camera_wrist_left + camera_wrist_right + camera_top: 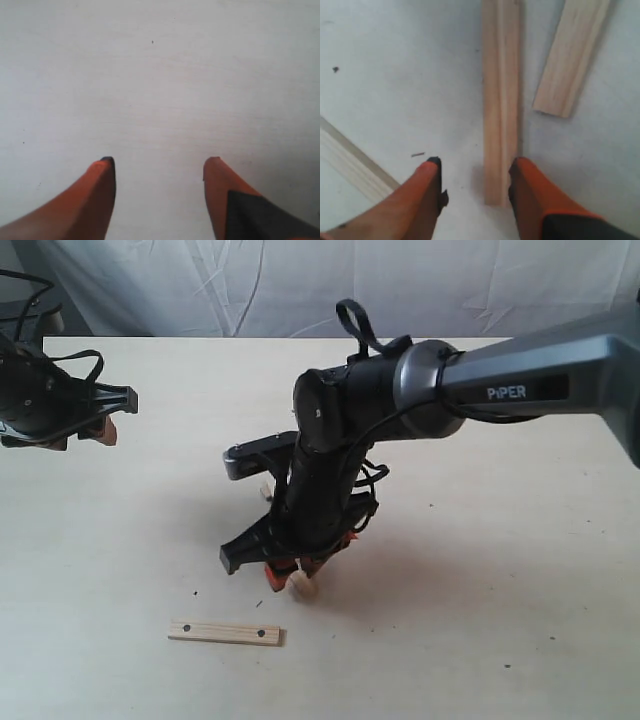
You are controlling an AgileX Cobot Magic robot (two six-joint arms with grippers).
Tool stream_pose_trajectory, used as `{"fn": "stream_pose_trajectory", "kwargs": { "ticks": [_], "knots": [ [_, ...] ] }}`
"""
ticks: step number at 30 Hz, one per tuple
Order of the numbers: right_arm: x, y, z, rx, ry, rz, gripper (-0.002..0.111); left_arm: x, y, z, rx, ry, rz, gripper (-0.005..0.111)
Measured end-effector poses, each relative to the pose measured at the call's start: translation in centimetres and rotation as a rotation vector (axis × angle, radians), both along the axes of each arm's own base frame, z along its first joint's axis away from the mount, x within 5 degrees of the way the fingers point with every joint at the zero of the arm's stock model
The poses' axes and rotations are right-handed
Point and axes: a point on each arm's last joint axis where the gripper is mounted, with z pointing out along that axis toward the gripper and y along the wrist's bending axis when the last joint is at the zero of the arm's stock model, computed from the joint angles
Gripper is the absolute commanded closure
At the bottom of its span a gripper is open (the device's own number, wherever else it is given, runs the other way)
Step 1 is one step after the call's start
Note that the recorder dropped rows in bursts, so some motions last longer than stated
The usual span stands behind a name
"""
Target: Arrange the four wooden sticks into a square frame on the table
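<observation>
while the right arm reaches across the middle of the table, its hand points down at the surface with its two orange fingers spread apart. a tan wooden stick lies lengthwise in the gap between them, flat on the table. its near end sits close against one finger and clearly apart from the other. whether that finger actually touches the wood i cannot tell, but the stick is not pinched. just beside it, a second stick lies at a slight angle, its end near the first stick's flank but not touching it. a pale strip crosses the corner of the right wrist view on the other side of the hand, clear of the fingers.

in the exterior view a holed stick, with a small dark hole near each end, lies flat and alone on the table. it is nearer the camera than the right hand and apart from it. i cannot tell whether it is the same piece as the pale strip. the sticks in view lie loose and separate, not joined at any corner.

the left hand is over the far left part of the table, well apart from every stick. its orange fingers are spread wide with only bare, speckled table between them. a wrinkled white cloth hangs behind the table.
</observation>
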Motion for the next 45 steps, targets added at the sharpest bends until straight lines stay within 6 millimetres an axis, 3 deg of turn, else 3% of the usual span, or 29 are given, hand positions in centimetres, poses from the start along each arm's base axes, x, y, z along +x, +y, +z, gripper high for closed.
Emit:
{"fn": "stream_pose_trajectory", "kwargs": {
  "ticks": [3,7,11,15,18,20,24,27,30,31,33,36,40,45],
  "knots": [
    [0.1,0.0,-1.0,-0.02,0.012,0.005,0.073,0.0,0.0,0.0,0.0,0.0,0.0,0.054],
    [0.1,0.0,-1.6,-0.037,0.023,0.012,0.108,0.0,0.0,0.0,0.0,0.002,0.0,0.054],
    [0.0,-0.1,-1.0,-0.031,0.015,0.014,0.108,0.0,0.0,0.0,0.003,0.002,-0.009,0.054],
    [-0.8,-0.8,3.4,0.0,-0.041,0.175,0.108,0.0,0.0,0.0,-0.002,0.002,-0.008,0.054],
    [-0.8,-2.3,4.2,-0.128,-0.07,0.244,0.108,0.0,-0.1,0.0,-0.002,0.002,-0.009,0.054],
    [-0.1,-4.2,3.2,-0.257,-0.095,0.18,0.103,0.0,-0.1,0.0,0.002,0.002,-0.019,0.054],
    [0.1,-7.8,0.2,-0.305,-0.052,0.03,0.065,0.0,-0.1,0.0,0.001,0.002,-0.022,0.054],
    [-0.1,-8.4,-0.8,-0.282,-0.039,-0.009,0.057,0.0,-0.1,0.0,0.0,0.002,-0.021,0.054],
    [-0.1,-7.6,0.9,-0.227,-0.094,0.02,0.06,0.0,-0.1,0.0,0.0,0.002,-0.023,0.054],
    [-0.3,-6.7,2.5,-0.175,-0.145,0.091,0.06,0.0,-0.1,0.0,0.0,0.002,-0.023,0.054],
    [-1.2,-5.4,3.8,-0.1,-0.179,0.201,0.06,0.0,-0.1,0.0,-0.004,0.0,-0.021,0.054],
    [-3.0,-3.2,4.1,0.015,-0.173,0.361,0.06,0.0,-0.1,0.0,-0.006,-0.004,-0.02,0.054],
    [-6.0,0.8,1.5,0.093,-0.19,0.561,0.06,0.0,-0.1,0.0,-0.004,-0.004,-0.024,0.054],
    [-7.0,2.5,-1.7,0.059,-0.244,0.656,0.064,0.0,-0.1,0.0,-0.004,-0.006,-0.024,0.054]
  ]
}}
